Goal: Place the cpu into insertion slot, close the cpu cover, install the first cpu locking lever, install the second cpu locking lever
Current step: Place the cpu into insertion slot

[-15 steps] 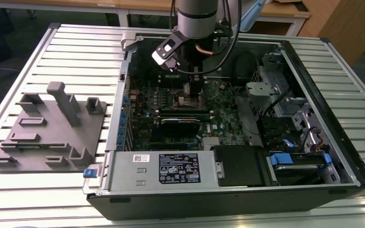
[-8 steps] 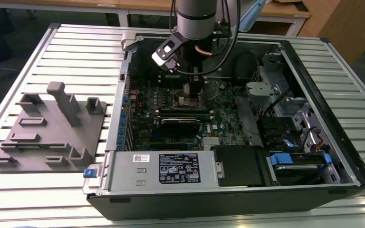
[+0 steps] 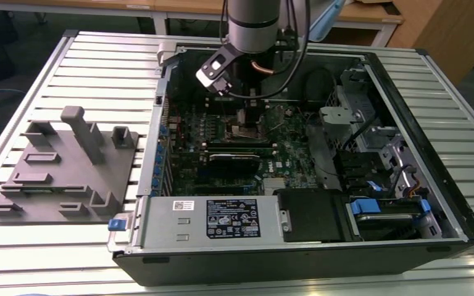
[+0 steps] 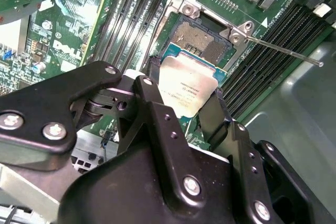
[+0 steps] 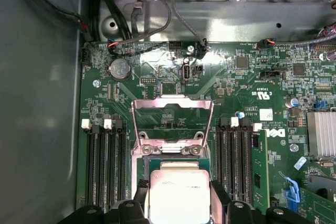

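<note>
Slatted worktop [image 3: 97, 61] carries open computer case [image 3: 418, 203]. Pincer [image 4: 185, 94] clamped on cpu [image 5: 178, 192], poised just over slot [image 4: 202, 38]; apparently unseated. Cover [image 5: 170, 139] raised behind slot. Lever [image 4: 283, 51] unlatched. All four steps outstanding.

Silver cpu [image 5: 179, 195] hangs over the insertion slot [image 4: 202, 40], cpu cover [image 5: 172, 121] raised open

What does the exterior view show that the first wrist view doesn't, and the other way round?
Exterior view: the whole open computer case lying on a slatted table, a grey fixture block on the exterior view's left, and the arm reaching in from above.
First wrist view: the cpu clamped in the gripper, the cpu cover standing raised beyond it, and a coin battery.
Shared: the green motherboard inside the case.
</note>
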Tool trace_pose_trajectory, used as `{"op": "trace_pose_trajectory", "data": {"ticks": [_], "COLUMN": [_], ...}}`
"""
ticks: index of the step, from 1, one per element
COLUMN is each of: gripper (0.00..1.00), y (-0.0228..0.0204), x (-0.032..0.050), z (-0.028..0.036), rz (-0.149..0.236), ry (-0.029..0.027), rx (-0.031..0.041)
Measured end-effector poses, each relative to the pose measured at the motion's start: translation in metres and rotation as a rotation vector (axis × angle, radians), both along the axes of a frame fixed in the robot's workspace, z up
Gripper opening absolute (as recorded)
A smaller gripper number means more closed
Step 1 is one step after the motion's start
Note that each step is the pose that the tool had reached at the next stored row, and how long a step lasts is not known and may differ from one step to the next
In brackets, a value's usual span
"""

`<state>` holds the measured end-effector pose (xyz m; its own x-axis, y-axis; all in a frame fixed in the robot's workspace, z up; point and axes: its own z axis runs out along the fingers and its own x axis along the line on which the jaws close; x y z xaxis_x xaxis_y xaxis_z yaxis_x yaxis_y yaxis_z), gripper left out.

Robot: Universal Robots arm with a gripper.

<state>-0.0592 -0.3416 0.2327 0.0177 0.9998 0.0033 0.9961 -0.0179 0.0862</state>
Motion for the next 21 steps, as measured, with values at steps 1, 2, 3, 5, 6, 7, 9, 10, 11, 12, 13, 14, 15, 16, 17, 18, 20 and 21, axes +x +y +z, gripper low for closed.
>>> {"op": "trace_pose_trajectory", "data": {"ticks": [1, 2, 3, 5, 6, 7, 9, 10, 11, 12, 13, 14, 15, 16, 17, 18, 20, 21], "gripper": [0.54, 0.54, 0.54, 0.54, 0.54, 0.54, 0.54, 0.54, 0.54, 0.54, 0.54, 0.54, 0.54, 0.54, 0.54, 0.54, 0.54, 0.54], "y": [0.0000, 0.0001, 0.0001, 0.0001, 0.0001, 0.0001, 0.0001, 0.0001, 0.0001, 0.0001, 0.0001, 0.0001, 0.0001, 0.0001, 0.0001, 0.0001, 0.0001, 0.0001], "x": [-0.0001, -0.0001, -0.0002, -0.0002, -0.0002, -0.0002, -0.0002, -0.0002, -0.0002, -0.0002, -0.0002, -0.0002, -0.0002, -0.0003, -0.0003, -0.0003, -0.0004, -0.0004], "z": [-0.0004, -0.0012, -0.0022, -0.0036, -0.0037, -0.0037, -0.0047, -0.0055, -0.0063, -0.0073, -0.0082, -0.0091, -0.0100, -0.0109, -0.0118, -0.0126, -0.0127, -0.0127], "rz": [0.000, 0.000, 0.000, 0.000, 0.000, 0.000, 0.000, 0.000, 0.000, 0.000, 0.000, 0.000, 0.000, 0.000, 0.000, 0.000, 0.000, 0.000], "ry": [0.0001, 0.0001, 0.0001, 0.0000, 0.0001, 0.0002, -0.0001, 0.0000, 0.0001, 0.0001, 0.0001, 0.0001, 0.0001, 0.0001, 0.0001, 0.0001, 0.0002, 0.0002], "rx": [-0.0001, 0.0000, 0.0000, 0.0000, -0.0002, -0.0003, 0.0001, 0.0001, -0.0001, -0.0001, 0.0000, -0.0001, -0.0001, -0.0001, -0.0001, 0.0000, -0.0002, -0.0003]}}
